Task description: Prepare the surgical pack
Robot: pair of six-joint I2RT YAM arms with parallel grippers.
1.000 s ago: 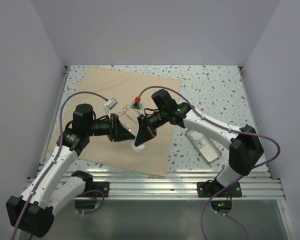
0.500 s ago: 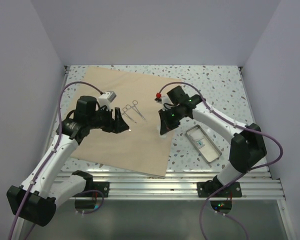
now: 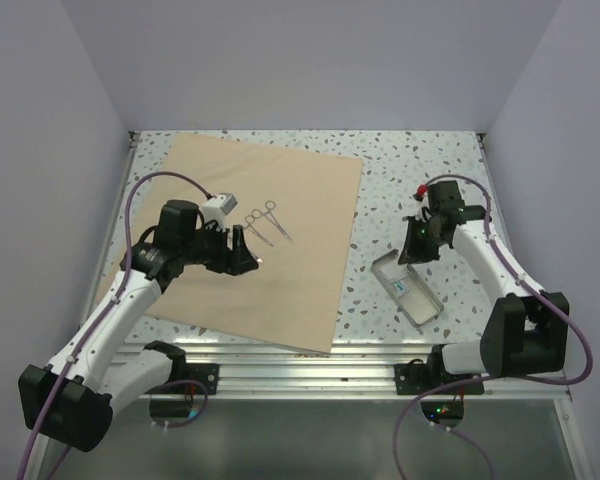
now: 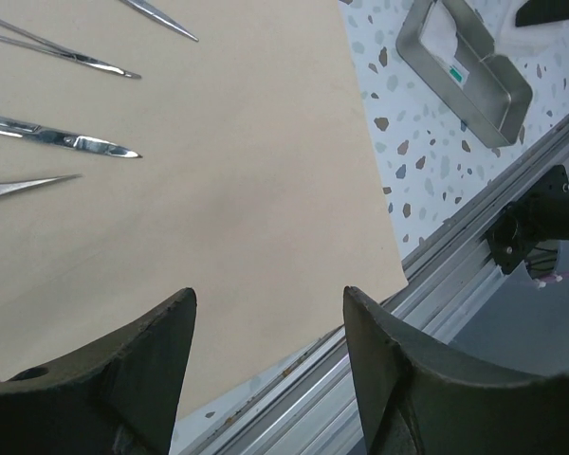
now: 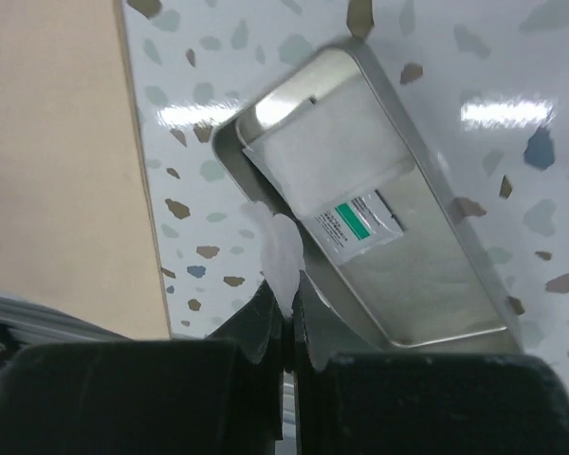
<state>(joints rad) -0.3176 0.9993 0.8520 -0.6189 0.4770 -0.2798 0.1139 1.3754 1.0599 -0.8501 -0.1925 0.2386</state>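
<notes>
You are holding your left gripper (image 4: 266, 318) spread wide on an outstretched arm, while your right gripper (image 5: 286, 318) is pinching a thin white scrap (image 5: 283, 248), its wrist tilting downward.

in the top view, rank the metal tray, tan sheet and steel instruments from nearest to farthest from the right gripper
From the right gripper, jaws pinching a white scrap:
1. shiny rectangular metal tray, just under it.
2. big beige-tan paper wrap, to its left.
3. steel scissor-like instruments on that wrap, farthest left.
</notes>
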